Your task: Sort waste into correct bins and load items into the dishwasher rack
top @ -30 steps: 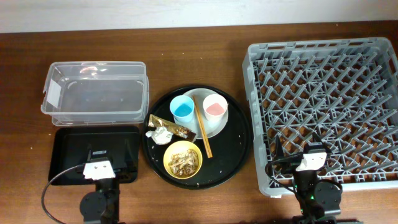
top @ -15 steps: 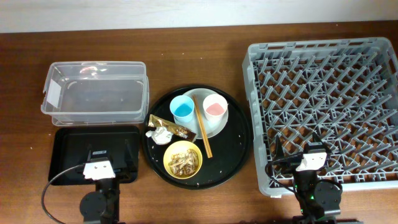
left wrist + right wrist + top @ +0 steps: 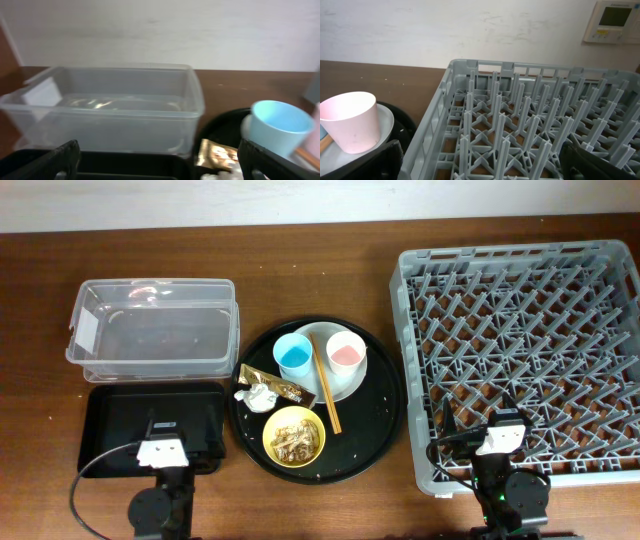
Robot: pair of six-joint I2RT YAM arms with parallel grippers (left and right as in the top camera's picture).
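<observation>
Spread wide, the left gripper (image 3: 160,164) faces the clear rectangular plastic tub (image 3: 105,107) just ahead, while the right gripper (image 3: 480,165), likewise spread, faces the square grey plastic rack (image 3: 530,125).

Apparently no legible text anywhere.

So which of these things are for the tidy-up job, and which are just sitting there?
For the job: snack wrapper, white tissue, food scraps, clear tub, small black tray, blue cup, pink cup, yellow bowl, plate, chopsticks, grey rack.

Just there: big round black tray, wall panel, wooden table.
</observation>
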